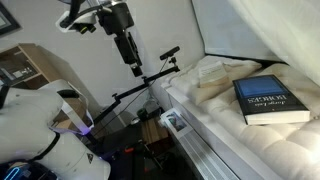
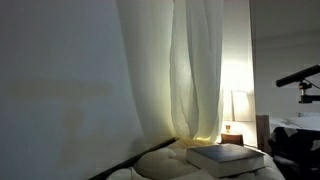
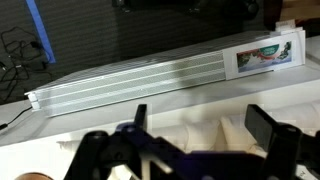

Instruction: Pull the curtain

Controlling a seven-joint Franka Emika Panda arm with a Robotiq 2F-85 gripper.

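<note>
Risk lies in the reach: the gripper (image 1: 134,66), spread and empty, hangs well apart from the curtain (image 2: 195,70), which falls behind the mattress (image 1: 208,88). On the way it may strike the blue book (image 1: 271,101), or the thin fabric may slip.

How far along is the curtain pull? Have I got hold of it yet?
Done: nothing visible. The large cream-white sheer curtain hangs in loose vertical folds with nothing gripping it.
In hand: the approach. The claw hangs in the air near the edge of the cream quilted mattress, apart from the fabric. The wrist view shows it open and empty.
Left: reach the curtain, close on a fold, and pull.
</note>
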